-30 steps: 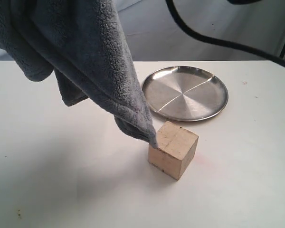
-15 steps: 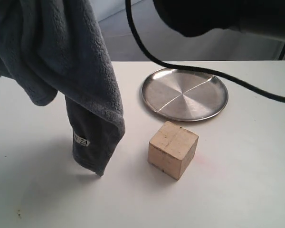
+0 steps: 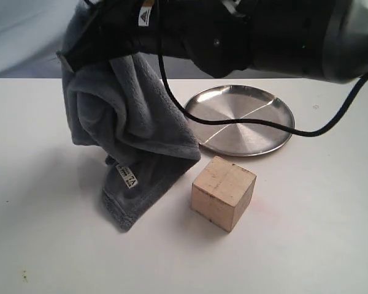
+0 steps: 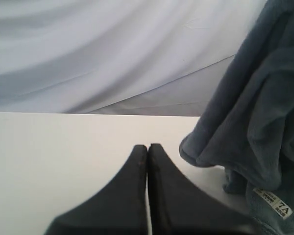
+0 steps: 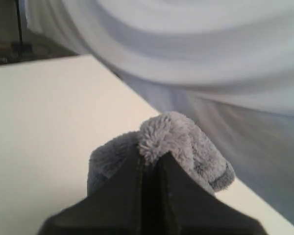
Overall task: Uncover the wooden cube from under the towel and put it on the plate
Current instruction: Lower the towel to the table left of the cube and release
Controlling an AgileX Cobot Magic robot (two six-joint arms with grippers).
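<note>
The wooden cube (image 3: 224, 193) stands bare on the white table, just in front of the steel plate (image 3: 245, 101) and apart from it. The grey-blue towel (image 3: 132, 131) hangs bunched to the cube's left, its lower end with a white label resting on the table. My right gripper (image 5: 149, 156), reaching across at the upper left of the exterior view (image 3: 75, 56), is shut on a tuft of the towel (image 5: 176, 139). My left gripper (image 4: 147, 147) is shut and holds nothing, hovering low over the table with the towel (image 4: 257, 117) beside it.
The black right arm (image 3: 264, 30) spans the top of the exterior view, and its cable (image 3: 233, 120) sags in front of the plate. White table (image 3: 306, 239) surrounds the cube. A pale curtain (image 4: 112, 49) hangs behind the table.
The towel has swung left off the cube and dropped, so its lower end now lies on the table. The right arm has come down into the exterior view. The cube and plate stayed put.
</note>
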